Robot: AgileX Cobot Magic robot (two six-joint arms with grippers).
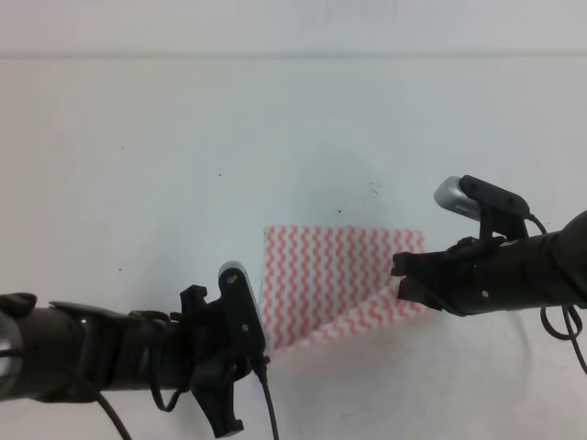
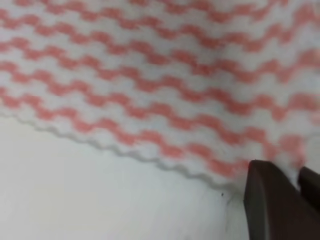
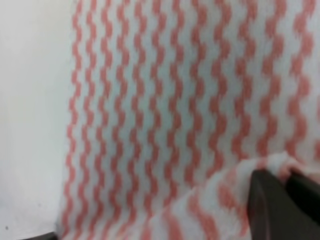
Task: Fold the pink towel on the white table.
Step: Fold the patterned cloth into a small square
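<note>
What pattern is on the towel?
Pink-red and white wavy zigzag stripes on the towel; clearest in the right wrist view.

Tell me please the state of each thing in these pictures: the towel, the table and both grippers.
pink towel: lying on the table, mostly flat, near edge lifted and partly turned over, fold not finished.
white table: bare white surface with a few dark specks, carrying the towel.
left gripper: at the towel's near left corner, fingers close together on the cloth.
right gripper: at the right edge, shut on a raised bunch of cloth.
</note>
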